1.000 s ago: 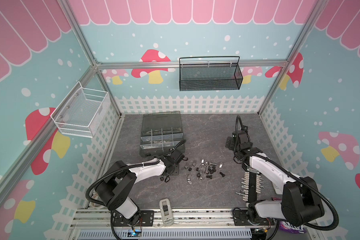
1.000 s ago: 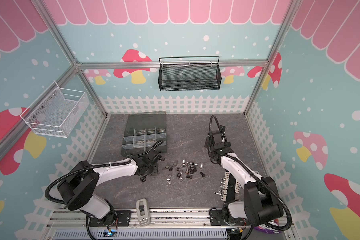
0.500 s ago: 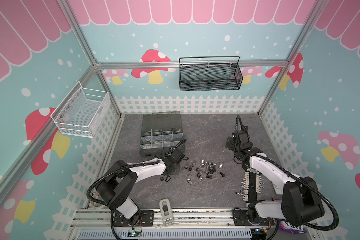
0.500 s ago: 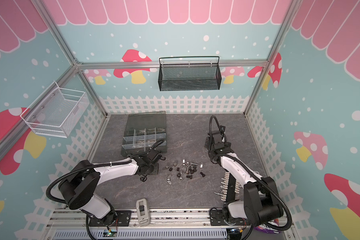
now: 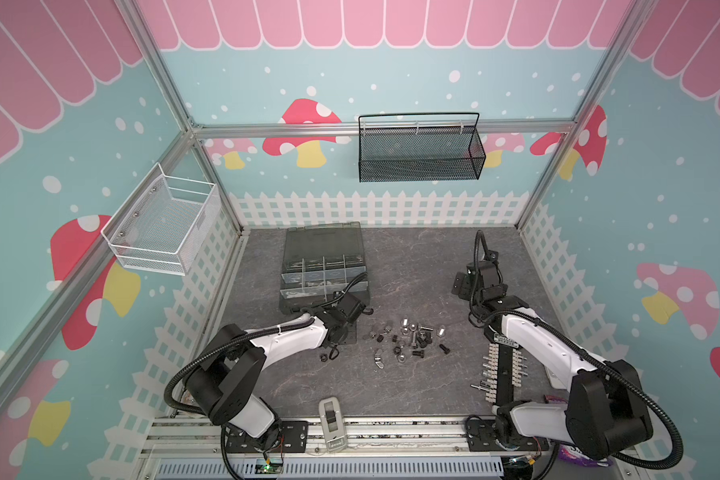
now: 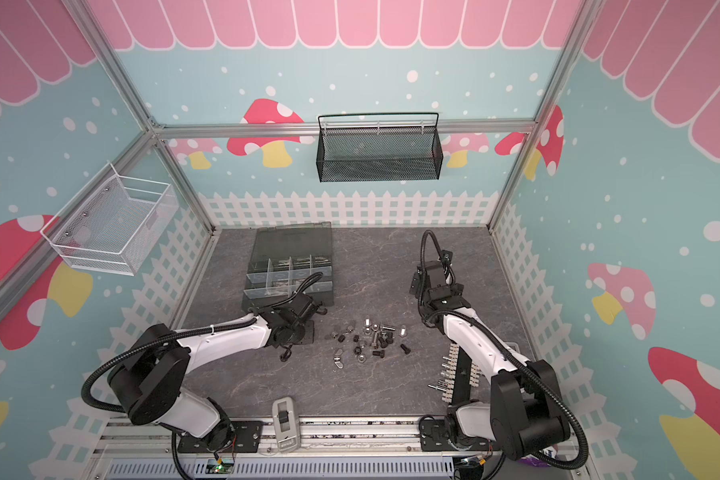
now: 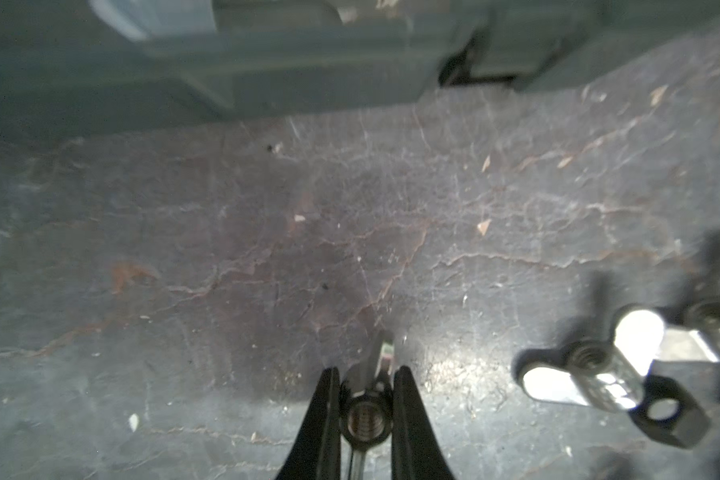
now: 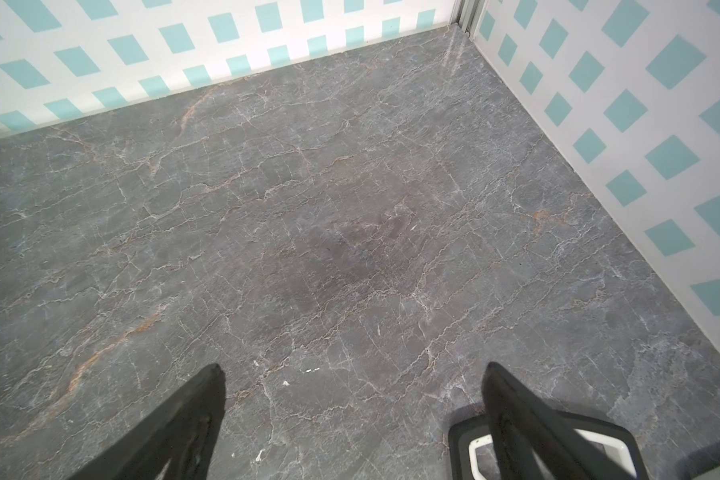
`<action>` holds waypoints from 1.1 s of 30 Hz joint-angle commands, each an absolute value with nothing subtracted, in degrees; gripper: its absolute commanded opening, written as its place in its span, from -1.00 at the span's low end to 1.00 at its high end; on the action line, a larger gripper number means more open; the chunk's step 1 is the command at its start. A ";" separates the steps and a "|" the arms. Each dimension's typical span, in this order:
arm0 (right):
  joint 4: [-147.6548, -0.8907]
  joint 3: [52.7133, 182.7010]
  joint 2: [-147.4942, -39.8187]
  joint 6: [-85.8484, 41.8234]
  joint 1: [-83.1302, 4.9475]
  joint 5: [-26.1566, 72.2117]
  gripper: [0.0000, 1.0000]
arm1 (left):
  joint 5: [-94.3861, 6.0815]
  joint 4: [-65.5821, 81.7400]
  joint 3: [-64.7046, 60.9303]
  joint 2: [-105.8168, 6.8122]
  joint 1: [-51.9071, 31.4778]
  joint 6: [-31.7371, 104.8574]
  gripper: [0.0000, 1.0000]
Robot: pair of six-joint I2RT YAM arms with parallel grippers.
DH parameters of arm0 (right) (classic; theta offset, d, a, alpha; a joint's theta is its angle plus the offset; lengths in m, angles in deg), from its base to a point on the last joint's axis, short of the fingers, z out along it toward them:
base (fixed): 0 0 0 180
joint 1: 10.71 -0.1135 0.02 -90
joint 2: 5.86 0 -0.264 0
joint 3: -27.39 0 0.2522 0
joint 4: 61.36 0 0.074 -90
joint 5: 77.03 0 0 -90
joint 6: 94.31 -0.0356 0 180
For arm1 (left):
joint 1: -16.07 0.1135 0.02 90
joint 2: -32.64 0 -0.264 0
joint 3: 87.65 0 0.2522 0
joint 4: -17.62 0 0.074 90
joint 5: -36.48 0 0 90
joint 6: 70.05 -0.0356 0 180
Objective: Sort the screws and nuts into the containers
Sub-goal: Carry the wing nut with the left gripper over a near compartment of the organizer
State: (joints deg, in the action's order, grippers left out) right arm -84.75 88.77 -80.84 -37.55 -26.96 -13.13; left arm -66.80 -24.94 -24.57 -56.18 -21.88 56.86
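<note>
We are clenching the left pincer [image 7: 366, 374] on a silver threaded nut [image 7: 364, 419], right pincer [image 8: 353, 365] released; the black and silver screws and nuts [image 5: 411, 340] are lying unsorted mid-counter [image 5: 412, 257].

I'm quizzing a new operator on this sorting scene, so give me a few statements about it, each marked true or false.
1. The left gripper is shut on a silver nut. True.
2. The right gripper is shut on a screw. False: it is open over the table, holding nothing.
3. The organizer box has its lid closed. False: the lid stands open, the compartments exposed.
4. Loose screws and nuts lie on the table between the two arms. True.
</note>
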 commanded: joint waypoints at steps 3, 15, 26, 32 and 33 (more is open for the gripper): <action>-84.70 87.56 -79.39 -38.49 -27.41 -13.54 0.95 | -68.49 -24.19 -19.51 -53.63 -16.46 55.93 -1.00; -84.37 87.12 -79.90 -38.61 -27.45 -12.26 0.95 | -67.33 -23.49 -12.57 -56.46 -2.58 50.07 -1.00; -84.23 87.77 -80.73 -38.23 -27.41 -11.78 0.95 | -64.34 -21.94 -10.40 -63.69 1.58 50.50 -1.00; -84.26 87.56 -80.83 -38.60 -27.44 -11.90 0.95 | -63.67 -21.04 -10.42 -65.94 2.28 50.89 -0.97; -84.24 87.58 -80.91 -38.66 -27.46 -11.90 0.95 | -63.50 -20.97 -10.44 -66.25 2.35 50.97 -0.94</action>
State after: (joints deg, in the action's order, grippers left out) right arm -84.58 87.98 -80.38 -37.61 -26.96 -11.63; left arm -64.16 -22.40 -11.82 -65.33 1.84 50.56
